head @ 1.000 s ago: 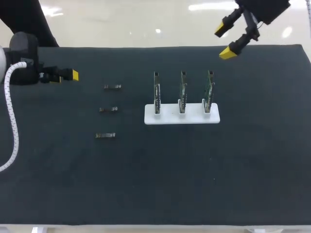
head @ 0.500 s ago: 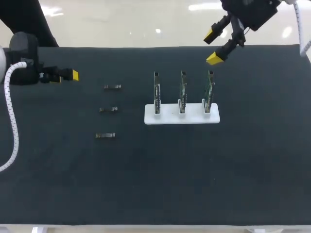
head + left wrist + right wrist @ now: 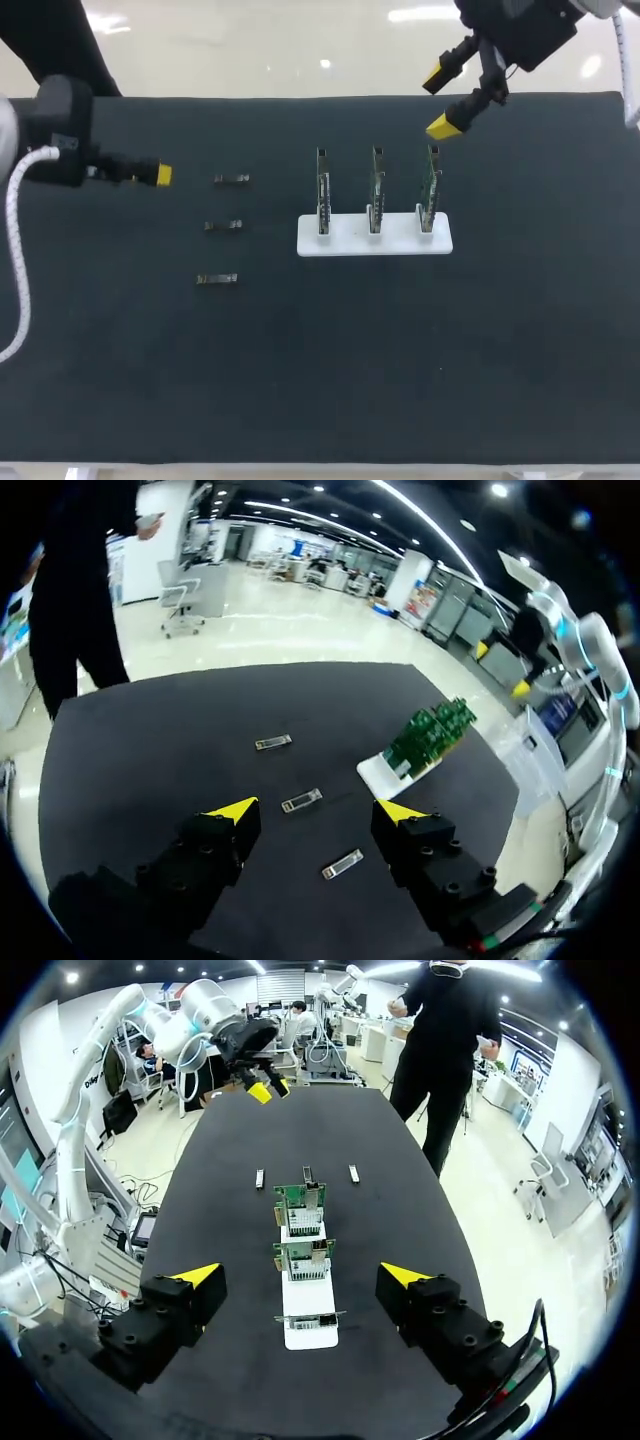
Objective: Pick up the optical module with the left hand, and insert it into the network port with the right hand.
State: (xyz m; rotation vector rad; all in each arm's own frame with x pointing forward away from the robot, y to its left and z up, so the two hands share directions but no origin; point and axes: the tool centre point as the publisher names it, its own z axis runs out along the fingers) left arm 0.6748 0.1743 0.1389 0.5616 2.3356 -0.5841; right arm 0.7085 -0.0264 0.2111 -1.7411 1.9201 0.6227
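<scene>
Three small metal optical modules lie in a column on the black mat: far (image 3: 232, 180), middle (image 3: 223, 226) and near (image 3: 217, 279). My left gripper (image 3: 158, 175) hovers left of the far one, open and empty. In the left wrist view the modules (image 3: 301, 800) lie ahead of its open fingers (image 3: 316, 810). Three green boards with network ports stand upright in a white stand (image 3: 374, 242). My right gripper (image 3: 440, 102) hangs open and empty above the mat's far edge, behind the rightmost board (image 3: 431, 185). In the right wrist view the boards (image 3: 303, 1255) line up ahead of the open gripper (image 3: 300, 1275).
The black mat (image 3: 330, 370) covers the whole table, with wide bare room in front of the stand and at the right. A white cable (image 3: 20, 270) trails from my left arm along the mat's left side.
My left gripper has edged right toward the far module. My right gripper has swung left and a little lower, to behind the rightmost board.
</scene>
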